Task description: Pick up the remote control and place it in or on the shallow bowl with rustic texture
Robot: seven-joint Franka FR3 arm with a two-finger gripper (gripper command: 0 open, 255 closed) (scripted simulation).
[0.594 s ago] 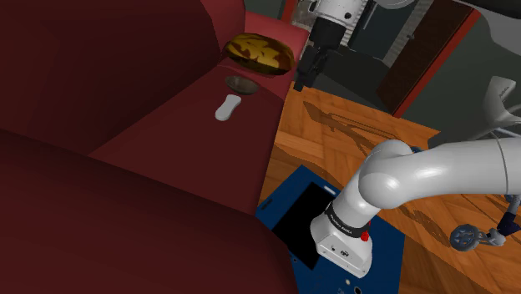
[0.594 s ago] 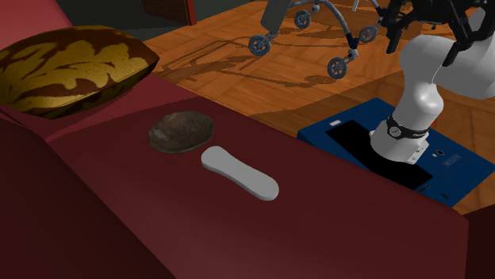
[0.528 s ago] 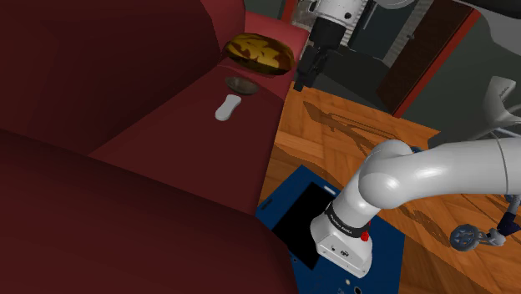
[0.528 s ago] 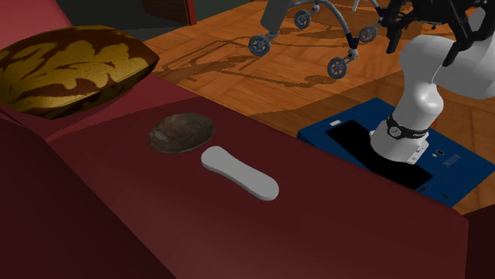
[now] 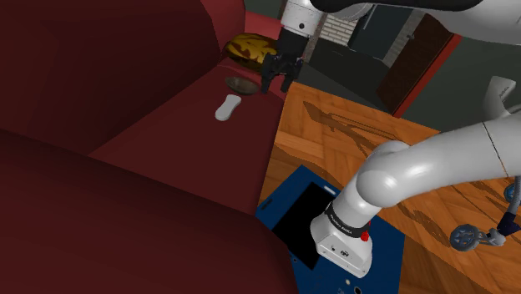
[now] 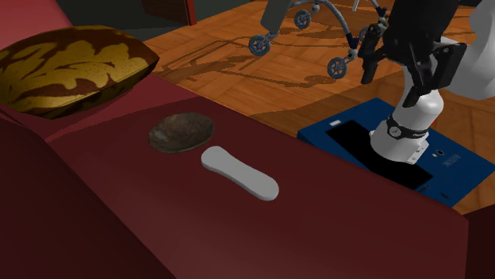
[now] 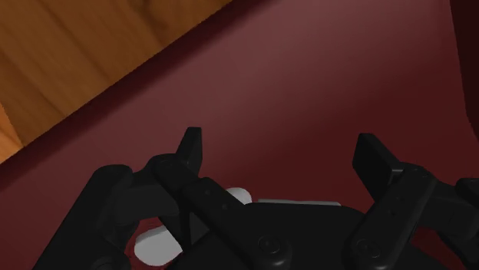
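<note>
Fingers (image 7: 190, 152) spread wide, empty, over the sofa (image 6: 159, 226) edge. Remote control (image 6: 239, 173), beside the bowl (image 6: 182, 131): judged light, rigid, smooth; grip across its narrow middle.

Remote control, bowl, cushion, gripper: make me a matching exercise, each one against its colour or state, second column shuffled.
Things:
1. remote control
2. bowl
3. cushion
4. gripper

Colour or state:
A. yellow-and-brown pattern
B. open, holding nothing
C. light grey, lying flat on the red sofa seat
D. mottled brown, empty

Pairs: 1-C, 2-D, 3-A, 4-B.
</note>
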